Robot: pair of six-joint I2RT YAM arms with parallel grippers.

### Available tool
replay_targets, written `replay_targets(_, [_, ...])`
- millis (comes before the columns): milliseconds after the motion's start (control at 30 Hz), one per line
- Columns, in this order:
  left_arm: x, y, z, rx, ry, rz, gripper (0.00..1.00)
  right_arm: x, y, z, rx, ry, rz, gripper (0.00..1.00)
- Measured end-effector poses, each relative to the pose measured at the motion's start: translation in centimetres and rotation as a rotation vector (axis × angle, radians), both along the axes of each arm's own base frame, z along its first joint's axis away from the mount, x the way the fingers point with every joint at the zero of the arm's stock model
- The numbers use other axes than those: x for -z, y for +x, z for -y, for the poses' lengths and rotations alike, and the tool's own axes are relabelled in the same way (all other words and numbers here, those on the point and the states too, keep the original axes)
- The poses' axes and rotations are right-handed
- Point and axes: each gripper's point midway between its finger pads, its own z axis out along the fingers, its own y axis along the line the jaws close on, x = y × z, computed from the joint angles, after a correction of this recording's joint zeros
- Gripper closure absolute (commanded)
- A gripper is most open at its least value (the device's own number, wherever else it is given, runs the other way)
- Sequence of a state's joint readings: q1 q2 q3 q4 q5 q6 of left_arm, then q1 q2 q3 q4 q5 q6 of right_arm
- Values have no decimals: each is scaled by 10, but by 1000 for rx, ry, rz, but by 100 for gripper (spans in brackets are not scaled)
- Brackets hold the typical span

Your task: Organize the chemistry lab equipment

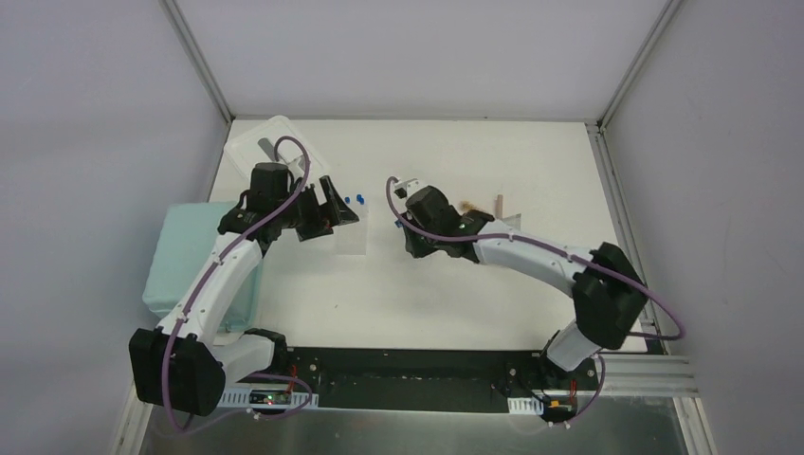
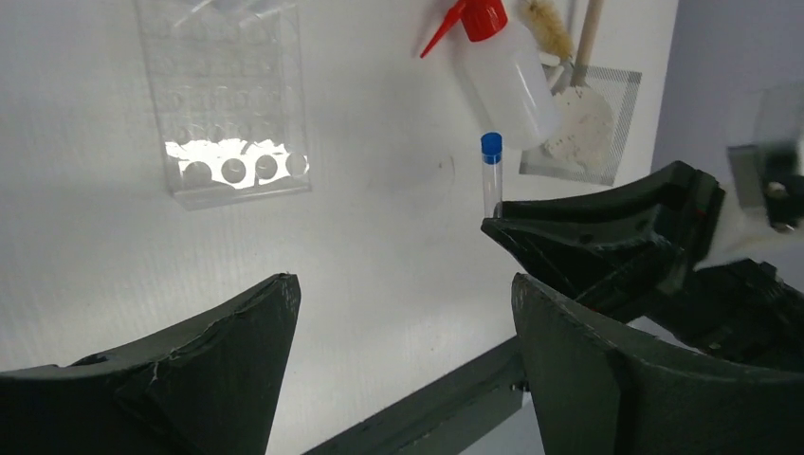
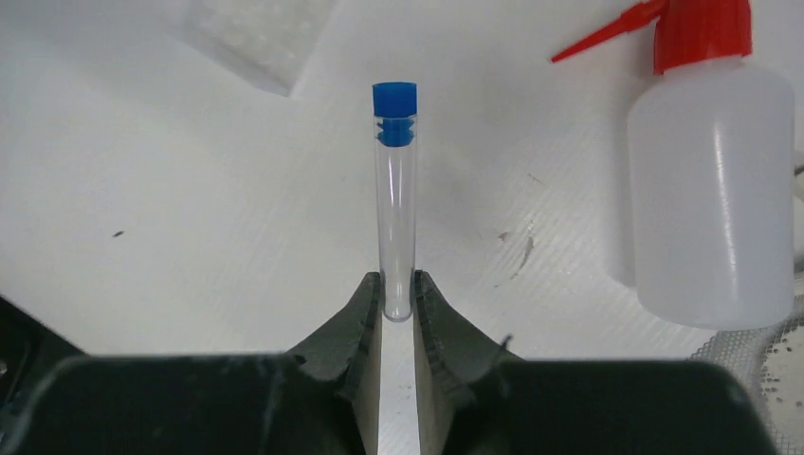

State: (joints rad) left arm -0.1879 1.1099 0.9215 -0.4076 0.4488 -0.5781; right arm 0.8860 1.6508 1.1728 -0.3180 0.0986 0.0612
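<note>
right arm reaches in from the right side of the counter [image 1: 427, 294], elbow bent, wrist stretched toward the middle. my right hand [image 3: 397, 299] is nearly closed, pinching one small clear blue-capped tube [image 3: 395, 218] by its rounded bottom end. only the fingertips [image 3: 365, 303] grip it. the rest of the tube sticks straight out past them, blue cap at the far end. cannot tell if the tube touches the counter.

left arm comes in from the left side, forearm angled up toward the back, wrist turned toward the middle. my left hand [image 2: 403, 294] is spread wide with nothing between the fingers and touches nothing. in its wrist view the right hand and the capped tube sit just past its right finger.

clear tube rack [image 2: 228, 104] sits on the counter beyond the left hand, apart from the held tube. from above a couple of blue caps show at the rack.

white squeeze bottle [image 3: 711, 180] with red spout lies on the counter just right of the held tube, not touching it. wooden-handled tools [image 2: 569, 38] lie past the bottle, beside a mesh square [image 2: 583, 123].

pale teal bin [image 1: 190, 256] sits at the left edge under the left arm.
</note>
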Motion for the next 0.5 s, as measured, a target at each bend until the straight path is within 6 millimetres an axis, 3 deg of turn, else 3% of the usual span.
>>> replay_targets(267, [-12,-10,25,65,-165,-69,16,-76,-26,-22,-105,204,164,94])
replay_targets(367, [-21,-10,33,86,-221,-65,13,-88,-32,-28,-133,235,194,94])
replay_targets(500, [-32,-12,40,117,-280,-62,15,-91,-40,-33,-179,227,214,94])
